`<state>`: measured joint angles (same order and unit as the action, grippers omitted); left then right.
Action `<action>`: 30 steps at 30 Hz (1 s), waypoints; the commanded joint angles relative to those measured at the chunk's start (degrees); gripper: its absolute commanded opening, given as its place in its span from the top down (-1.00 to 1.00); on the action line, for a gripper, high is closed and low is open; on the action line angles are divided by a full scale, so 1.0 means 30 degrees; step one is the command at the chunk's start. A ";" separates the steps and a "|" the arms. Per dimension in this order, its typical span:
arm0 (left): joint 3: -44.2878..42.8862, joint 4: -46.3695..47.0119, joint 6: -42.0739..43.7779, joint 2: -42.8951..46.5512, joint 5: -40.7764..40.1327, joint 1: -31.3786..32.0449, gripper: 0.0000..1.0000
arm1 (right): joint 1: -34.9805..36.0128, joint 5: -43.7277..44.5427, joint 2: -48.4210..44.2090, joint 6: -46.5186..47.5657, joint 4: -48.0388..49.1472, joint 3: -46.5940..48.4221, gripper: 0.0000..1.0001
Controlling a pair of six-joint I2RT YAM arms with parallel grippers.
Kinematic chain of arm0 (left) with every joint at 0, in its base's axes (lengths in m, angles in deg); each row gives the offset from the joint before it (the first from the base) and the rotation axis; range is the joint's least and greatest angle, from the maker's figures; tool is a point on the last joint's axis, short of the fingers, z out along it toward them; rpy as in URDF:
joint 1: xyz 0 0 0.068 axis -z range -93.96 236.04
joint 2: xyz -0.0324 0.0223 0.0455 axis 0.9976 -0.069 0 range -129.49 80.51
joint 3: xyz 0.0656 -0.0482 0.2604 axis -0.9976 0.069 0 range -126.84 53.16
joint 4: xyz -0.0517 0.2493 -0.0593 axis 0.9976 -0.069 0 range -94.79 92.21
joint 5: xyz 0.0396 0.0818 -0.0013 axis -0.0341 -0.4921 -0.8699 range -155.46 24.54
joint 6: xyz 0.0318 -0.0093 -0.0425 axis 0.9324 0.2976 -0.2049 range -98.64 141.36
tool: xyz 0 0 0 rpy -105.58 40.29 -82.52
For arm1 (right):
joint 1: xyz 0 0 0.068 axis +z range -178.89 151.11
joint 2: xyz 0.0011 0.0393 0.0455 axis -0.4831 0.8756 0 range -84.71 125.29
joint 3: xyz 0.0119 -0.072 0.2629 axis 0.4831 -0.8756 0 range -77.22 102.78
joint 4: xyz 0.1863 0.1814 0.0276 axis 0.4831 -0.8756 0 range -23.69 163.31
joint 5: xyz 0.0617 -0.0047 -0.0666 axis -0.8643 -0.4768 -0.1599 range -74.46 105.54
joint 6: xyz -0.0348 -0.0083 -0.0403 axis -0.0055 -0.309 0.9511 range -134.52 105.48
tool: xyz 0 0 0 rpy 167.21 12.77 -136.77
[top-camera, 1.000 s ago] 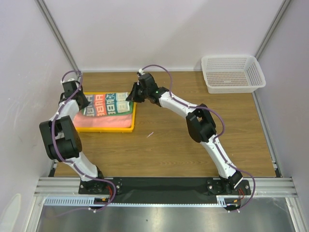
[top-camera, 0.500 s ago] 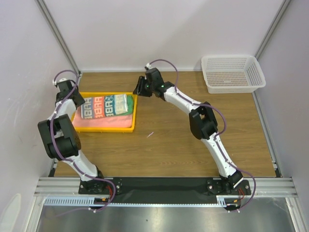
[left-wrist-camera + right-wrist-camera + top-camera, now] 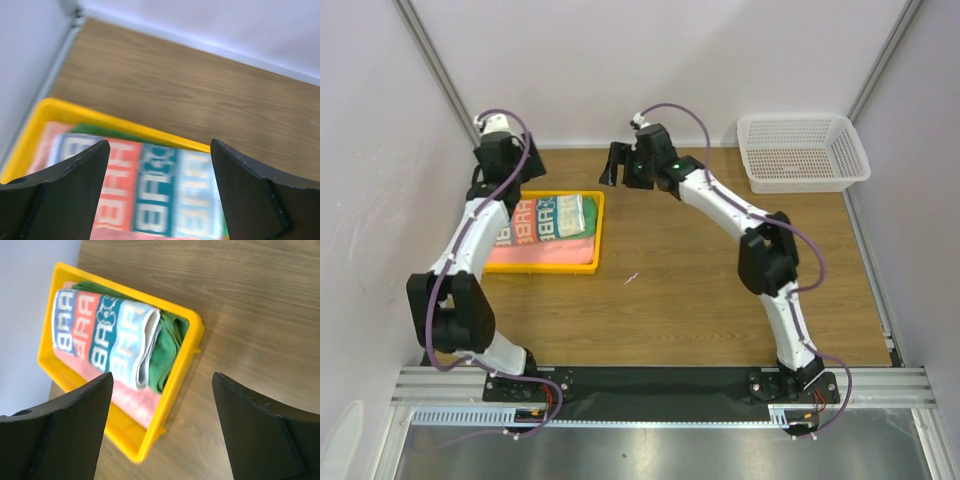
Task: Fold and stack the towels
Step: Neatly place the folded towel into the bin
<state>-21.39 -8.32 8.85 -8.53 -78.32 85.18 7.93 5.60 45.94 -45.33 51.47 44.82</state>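
**While Both Grippers Hung Open, Three Folded Towels Lay Stacked in the Yellow Tray**

As its wrist view showed, the left gripper [image 3: 159,145] had its jaws spread wide with nothing between them, poised over the far left part of the yellow plastic tray [image 3: 45,107]. The right gripper [image 3: 162,377] was likewise spread and held nothing; from above it sat in the air over the wooden table [image 3: 700,300], past the tray's far right corner and apart from it.

Below them, the white-and-teal patterned towel [image 3: 100,330] lay folded on top of the pile. Its long axis ran left to right along the tray's long side, the red-orange and white letter blocks following one another along that line. Its rounded fold faced the tray's right end.

Under it, the green towel [image 3: 167,350] showed at that same right end and as a thin strip along the far edge. The salmon-pink towel [image 3: 135,400] lay lowest, its long axis the same way, showing as a band along the tray's near side.

All three towels sat inside the tray, on the left of the table. The white mesh basket [image 3: 800,180] stood at the far right corner, well apart from both grippers.
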 commanded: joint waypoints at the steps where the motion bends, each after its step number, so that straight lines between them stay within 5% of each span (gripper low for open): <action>1: 0.0968 0.1103 -0.0310 0.1055 0.0713 0.1662 -0.75 | -0.1050 0.0409 -0.4694 0.0748 0.1010 -0.2643 -0.76; 16: 0.7210 0.9191 -0.2684 -0.1199 0.7422 0.2601 -0.57 | -0.5210 0.0849 -1.4689 0.0162 0.6373 -1.8814 -0.88; 22: 0.7094 0.7876 -0.1838 -0.1437 0.6312 0.3012 -0.54 | -0.5826 0.1084 -1.6127 0.0659 0.5585 -1.9616 -0.91; 30: 0.4373 0.1972 -0.0313 0.4593 0.4612 0.3130 -0.67 | -0.6296 0.1259 -1.8992 0.1714 0.4968 -1.9264 -0.98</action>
<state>-1.37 3.86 4.61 -5.21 -62.17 94.16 -10.56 8.29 -6.06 -42.62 65.39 -14.96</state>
